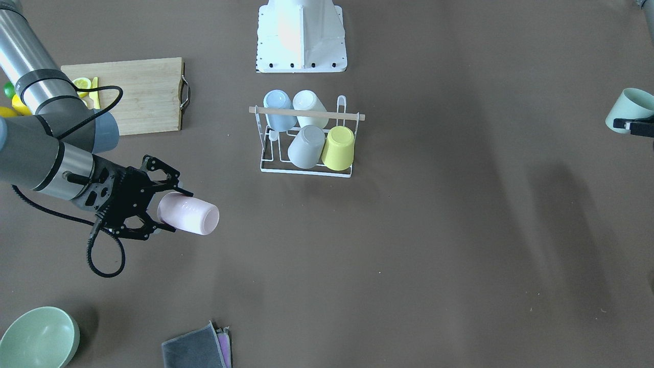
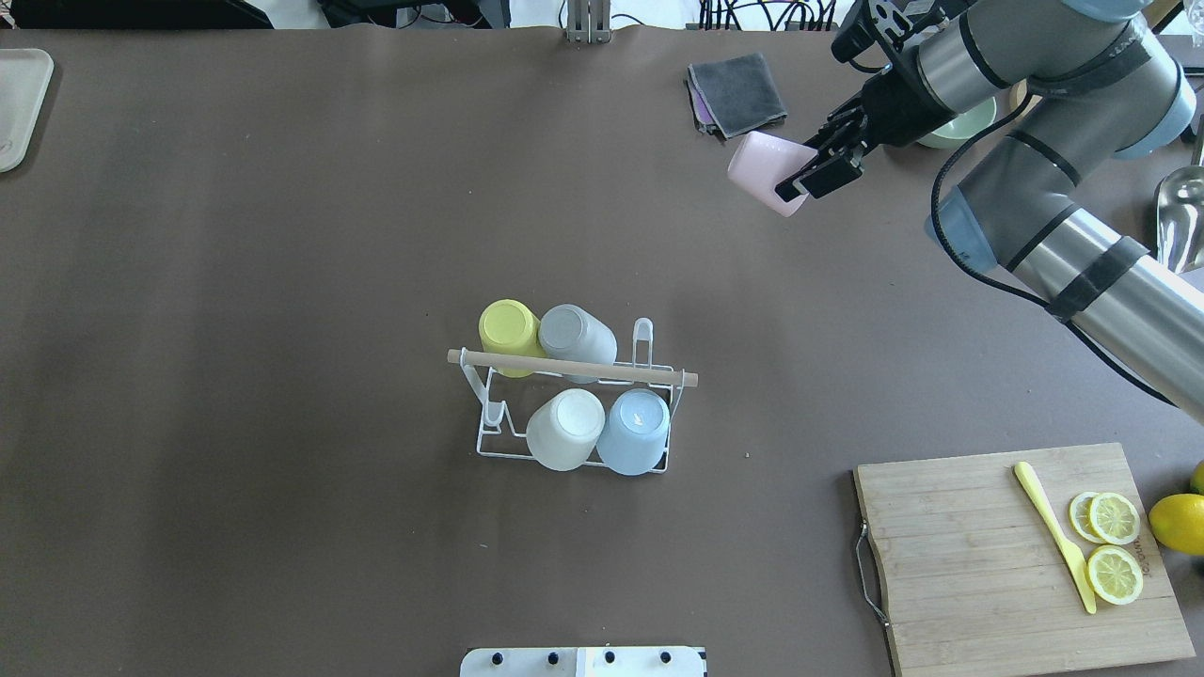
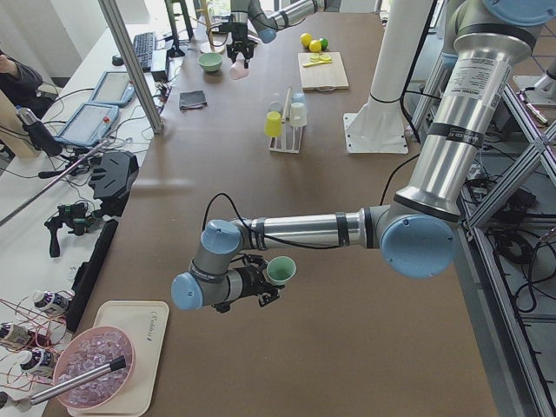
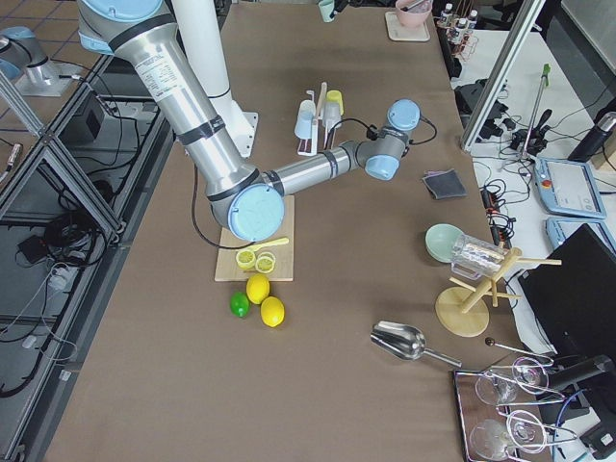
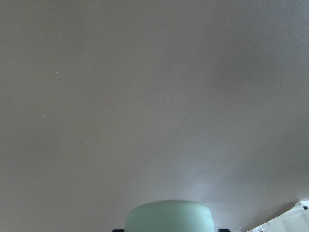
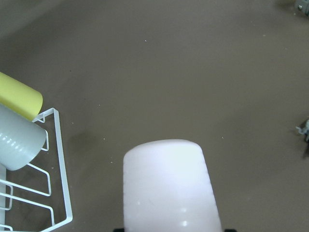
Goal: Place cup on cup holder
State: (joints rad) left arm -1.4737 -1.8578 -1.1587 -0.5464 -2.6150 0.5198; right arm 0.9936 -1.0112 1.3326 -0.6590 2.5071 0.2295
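Note:
The cup holder, a white wire rack under a wooden rod, stands mid-table with blue, white, grey and yellow cups upside down on it. In the overhead view two pegs of the cup holder are bare. My right gripper is shut on a pink cup, held on its side above the table, well off to the side of the rack. The right wrist view shows this pink cup with the rack's corner at its left. My left gripper is shut on a mint green cup far from the rack.
A wooden cutting board holds lemon slices and a yellow knife, with whole lemons beside it. A folded grey cloth and a green bowl lie near the right arm. The robot's white base stands behind the rack.

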